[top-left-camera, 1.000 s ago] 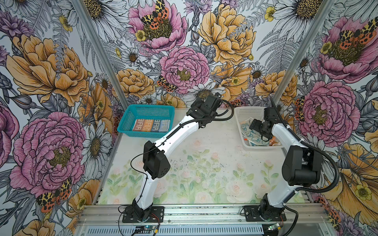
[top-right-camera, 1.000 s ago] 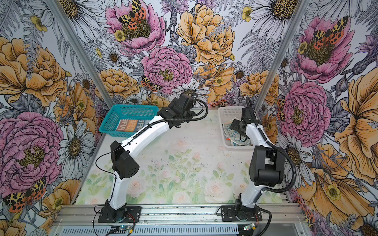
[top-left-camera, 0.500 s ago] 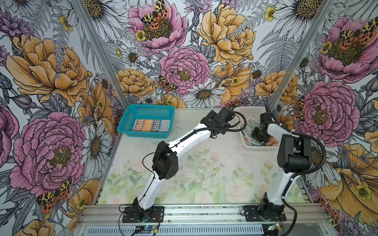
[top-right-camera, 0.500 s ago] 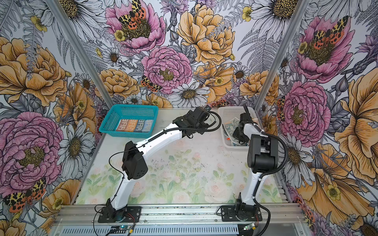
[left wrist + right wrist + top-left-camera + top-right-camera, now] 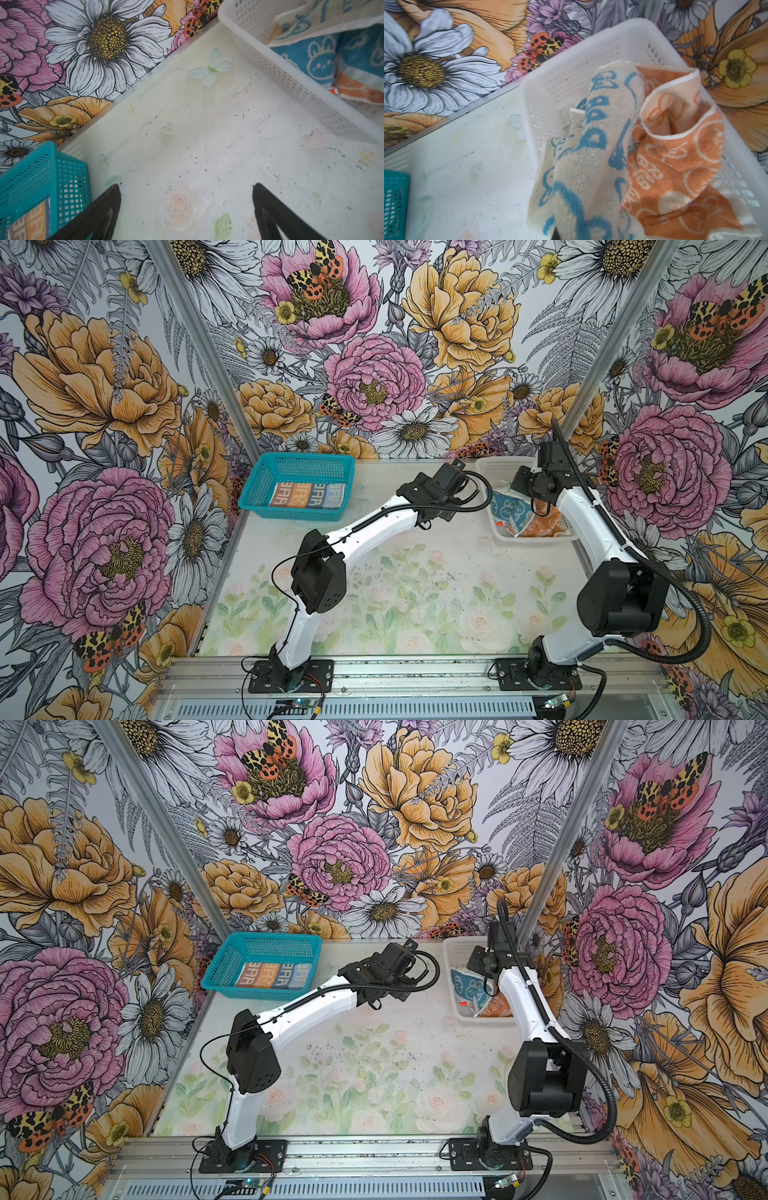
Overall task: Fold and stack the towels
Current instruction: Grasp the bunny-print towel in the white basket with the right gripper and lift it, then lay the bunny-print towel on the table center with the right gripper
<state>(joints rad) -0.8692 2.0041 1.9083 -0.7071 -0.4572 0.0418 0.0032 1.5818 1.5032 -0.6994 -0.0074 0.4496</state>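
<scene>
At about two o'clock on the desk (image 5: 415, 572), the white basket (image 5: 494, 466) holds two loose towels. The cream towel (image 5: 591, 145) with blue bunnies lies crumpled against the orange towel (image 5: 675, 166), which sits at its four o'clock side. The right pincer (image 5: 520, 486) is clenched, and by the look of it on a bunched fold of the cream towel, which rises as a soft roll toward the wrist camera.

Both cloths are looped terry with a narrow white hem. I judge them light, limp and not fragile, and rough enough not to slip from a firm pinch. With no stiffness, a mid-cloth grip will lift a drooping bundle. A hemmed corner is the better hold, with a second corner taken by the other arm so the cloth hangs flat.

The two towels touch, so the orange one may drag along. The loops could also catch on the rigid plastic mesh wall.

The left pincer (image 5: 187, 187) is released, jaws wide apart, over bare desk near twelve o'clock between the baskets. At ten o'clock the teal basket (image 5: 291, 512), also stiff mesh, holds the striped towel (image 5: 309, 494), which lies folded into a flat rectangle.
</scene>
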